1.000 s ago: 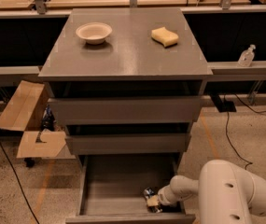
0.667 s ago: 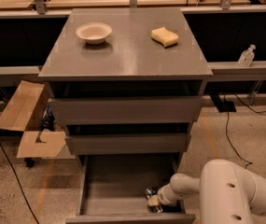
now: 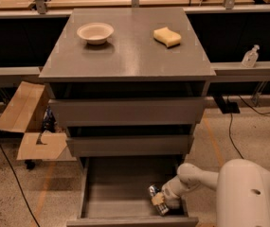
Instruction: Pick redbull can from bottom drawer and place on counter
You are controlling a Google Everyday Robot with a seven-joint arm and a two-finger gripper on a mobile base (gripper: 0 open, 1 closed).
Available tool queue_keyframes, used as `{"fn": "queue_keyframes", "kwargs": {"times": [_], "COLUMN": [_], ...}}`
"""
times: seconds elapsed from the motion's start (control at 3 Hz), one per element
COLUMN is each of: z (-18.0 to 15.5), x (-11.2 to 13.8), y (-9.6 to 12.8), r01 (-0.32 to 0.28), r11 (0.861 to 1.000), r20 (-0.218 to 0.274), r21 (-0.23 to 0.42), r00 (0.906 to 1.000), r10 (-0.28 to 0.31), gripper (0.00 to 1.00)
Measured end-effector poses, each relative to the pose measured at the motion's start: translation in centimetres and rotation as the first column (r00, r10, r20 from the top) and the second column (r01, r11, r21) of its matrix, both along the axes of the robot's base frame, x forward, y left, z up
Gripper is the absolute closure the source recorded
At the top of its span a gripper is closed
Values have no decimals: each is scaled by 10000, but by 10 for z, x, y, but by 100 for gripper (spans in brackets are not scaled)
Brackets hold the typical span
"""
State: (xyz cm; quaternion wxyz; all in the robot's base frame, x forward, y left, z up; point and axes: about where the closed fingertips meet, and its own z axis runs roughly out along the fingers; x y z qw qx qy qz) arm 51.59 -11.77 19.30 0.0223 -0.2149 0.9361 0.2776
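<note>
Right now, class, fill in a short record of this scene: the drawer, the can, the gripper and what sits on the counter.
bottom drawer: pulled open, lowest of three
redbull can: inside the drawer, near its front right
gripper: down in the drawer, at the can
counter: holds a white bowl and a yellow sponge
task stage: can not yet on the counter

No lettering, brand or number can be read anywhere. The redbull can (image 3: 153, 191) shows only a silver sheen, and a dark mark on the cardboard flap (image 3: 42, 145) is illegible. The gripper (image 3: 159, 201) sits at the can, in the front right of the bottom drawer (image 3: 115, 188).
</note>
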Motion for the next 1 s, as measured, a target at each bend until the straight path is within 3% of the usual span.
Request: {"fn": "queue_keyframes", "kwargs": {"times": [0.33,0.67,1.0], "z": [60,118,204], "x": [-13,-31,-41], "y": [-2,-15,-43], "r01": [-890,-1354,-1468], "r11": [9948,9888,9887], "r20": [-522,-995,-1296], "r21": [504,628,307], "r00": [9944,9850,9802], "r10": [916,1412,1496], "gripper": [100,100,100]}}
